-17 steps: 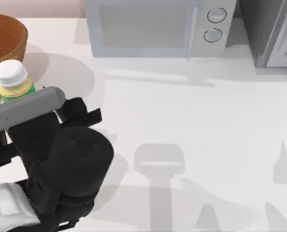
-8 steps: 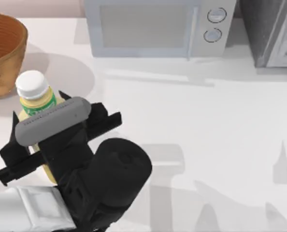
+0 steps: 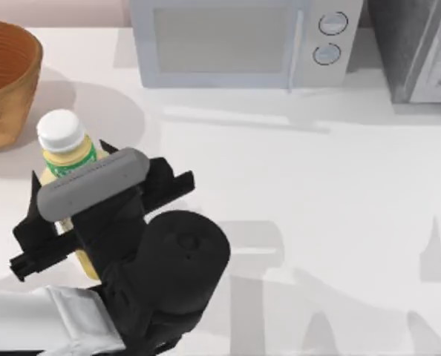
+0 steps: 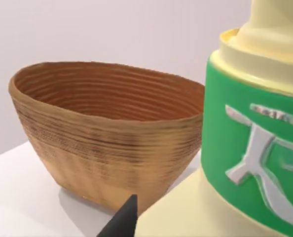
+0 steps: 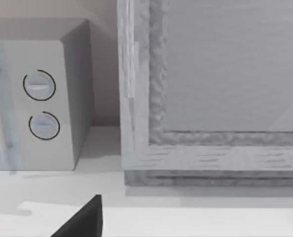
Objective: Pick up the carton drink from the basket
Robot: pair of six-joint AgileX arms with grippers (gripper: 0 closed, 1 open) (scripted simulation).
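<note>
Table [image 3: 317, 222]: one carton drink [image 3: 66, 148], one basket [image 3: 9, 81].

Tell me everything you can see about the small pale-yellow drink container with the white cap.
The small pale-yellow drink container has a round white cap, a green neck band and a smooth, plastic-looking body; the left wrist view shows raised white lettering on the green band. It stands roughly upright, held by the left gripper, whose dark fingers sit either side of its body. It is outside the round golden-brown woven basket, on that basket's right in the top view, out over the white table.
</note>
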